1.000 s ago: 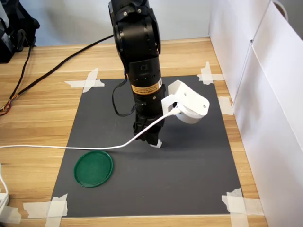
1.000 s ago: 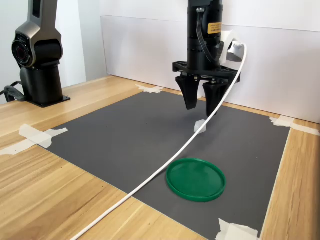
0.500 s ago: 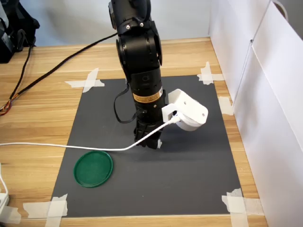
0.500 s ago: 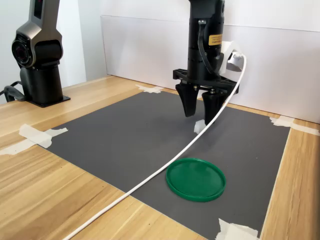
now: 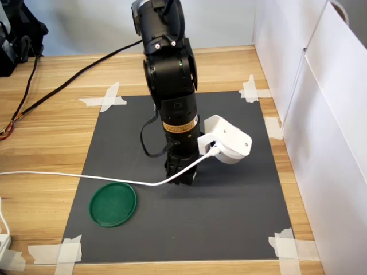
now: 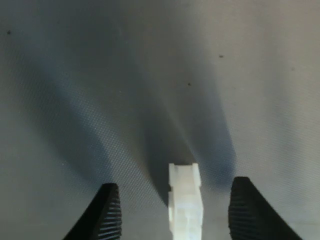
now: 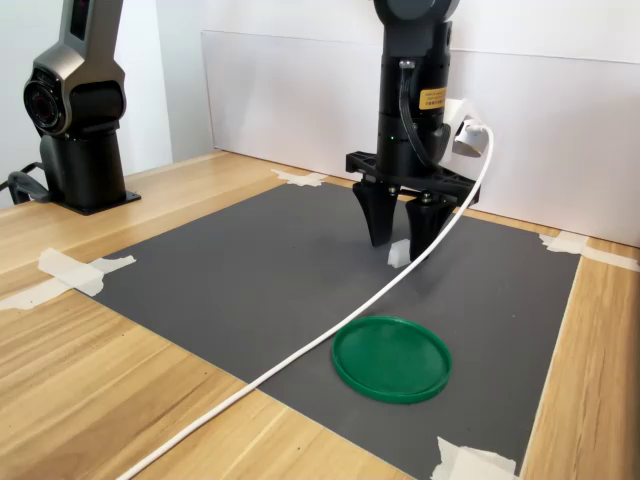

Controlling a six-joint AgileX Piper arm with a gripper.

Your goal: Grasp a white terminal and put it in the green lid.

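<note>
White terminal (image 6: 184, 202) sits between my fingers (image 6: 107, 212) in the wrist view, low centre of frame; my jaws stand wide, touching nothing.

First exterior view: my gripper (image 5: 180, 176) has descended to the mat (image 5: 241, 212) since a second ago, hiding the terminal. Closing is judged next.

Second exterior view: the terminal lies mid-frame between the tips. The green lid (image 7: 391, 358), lower right, holds nothing.

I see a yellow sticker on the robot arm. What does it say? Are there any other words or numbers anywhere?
Yellow sticker on the arm: it has dark print, but the print is too small and blurred to read in both exterior views.
Green lid: no words or numbers show.
White terminal: no markings show.
Nothing else readable appears in any view.
</note>
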